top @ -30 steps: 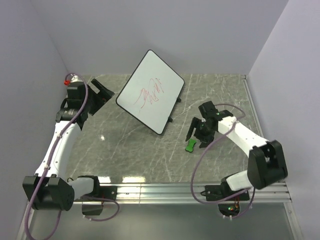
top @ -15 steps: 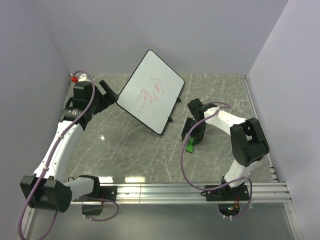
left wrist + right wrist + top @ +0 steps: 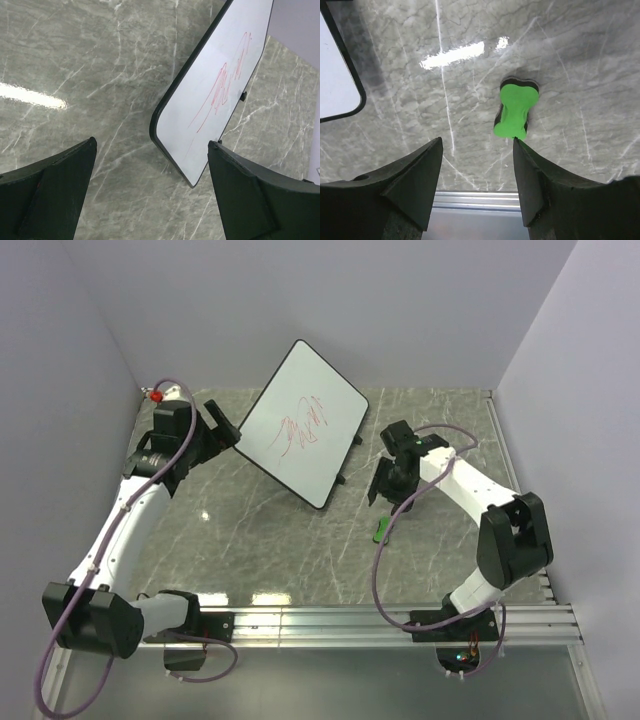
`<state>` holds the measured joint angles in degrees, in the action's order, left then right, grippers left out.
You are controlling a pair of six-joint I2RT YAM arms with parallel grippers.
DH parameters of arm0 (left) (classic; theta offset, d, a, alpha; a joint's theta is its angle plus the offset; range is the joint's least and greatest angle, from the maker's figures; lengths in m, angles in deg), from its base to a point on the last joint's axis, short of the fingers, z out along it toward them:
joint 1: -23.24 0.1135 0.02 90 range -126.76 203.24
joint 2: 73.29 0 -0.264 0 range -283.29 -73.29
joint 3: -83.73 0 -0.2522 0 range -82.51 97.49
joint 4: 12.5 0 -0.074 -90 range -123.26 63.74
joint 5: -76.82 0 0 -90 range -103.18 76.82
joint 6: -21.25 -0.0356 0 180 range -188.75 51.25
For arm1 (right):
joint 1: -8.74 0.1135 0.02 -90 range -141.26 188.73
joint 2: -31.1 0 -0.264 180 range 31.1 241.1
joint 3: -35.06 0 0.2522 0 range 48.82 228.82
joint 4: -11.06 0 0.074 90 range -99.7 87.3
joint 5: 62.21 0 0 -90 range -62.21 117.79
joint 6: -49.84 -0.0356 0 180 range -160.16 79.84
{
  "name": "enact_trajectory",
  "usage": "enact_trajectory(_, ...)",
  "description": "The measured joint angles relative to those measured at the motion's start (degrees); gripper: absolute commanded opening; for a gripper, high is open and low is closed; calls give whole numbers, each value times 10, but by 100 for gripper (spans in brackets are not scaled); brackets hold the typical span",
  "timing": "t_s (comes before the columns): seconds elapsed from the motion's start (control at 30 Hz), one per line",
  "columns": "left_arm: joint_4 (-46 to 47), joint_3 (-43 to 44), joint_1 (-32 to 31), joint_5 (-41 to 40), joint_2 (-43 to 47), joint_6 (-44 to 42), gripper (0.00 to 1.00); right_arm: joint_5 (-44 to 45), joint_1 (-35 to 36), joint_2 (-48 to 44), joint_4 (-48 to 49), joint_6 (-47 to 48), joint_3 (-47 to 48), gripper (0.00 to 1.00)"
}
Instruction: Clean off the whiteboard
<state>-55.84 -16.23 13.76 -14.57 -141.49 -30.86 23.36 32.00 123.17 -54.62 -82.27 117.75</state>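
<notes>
Right tool (image 3: 477, 146) gapes near green eraser (image 3: 516, 111); whiteboard (image 3: 296, 468) scribbles (image 3: 303, 426) (red) illegible.

Whiteboard (image 3: 220, 75) top beyond left-wrist view

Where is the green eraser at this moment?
In the top view, the green eraser lies on the table, right of centre, just on the near side of the open right gripper and right of the whiteboard.

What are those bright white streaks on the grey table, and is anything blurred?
Left wrist view: reflected light streaks the marble table; the red scribbles on the whiteboard look sharp. Right wrist view: a similar streak near the green eraser. Top view: only small glints, nothing badly blurred.
</notes>
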Motion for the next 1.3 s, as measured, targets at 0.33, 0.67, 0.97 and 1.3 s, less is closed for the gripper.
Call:
enact_trajectory(0.33, -2, 13, 0, 7, -20, 1, 97, 4, 0, 2, 3, 2, -64, 65)
enact_trajectory(0.67, -7, 14, 0, 15, -18, 2, 97, 3, 0, 47, 40, 15, -67, 65)
enact_trajectory(0.97, -24, 17, 0, 15, -12, 2, 97, 3, 0, 59, 74, 28, -104, 48)
enact_trajectory(1.3, -25, 23, 0, 16, -13, 2, 97, 0, 0, 62, 80, 46, -111, 19)
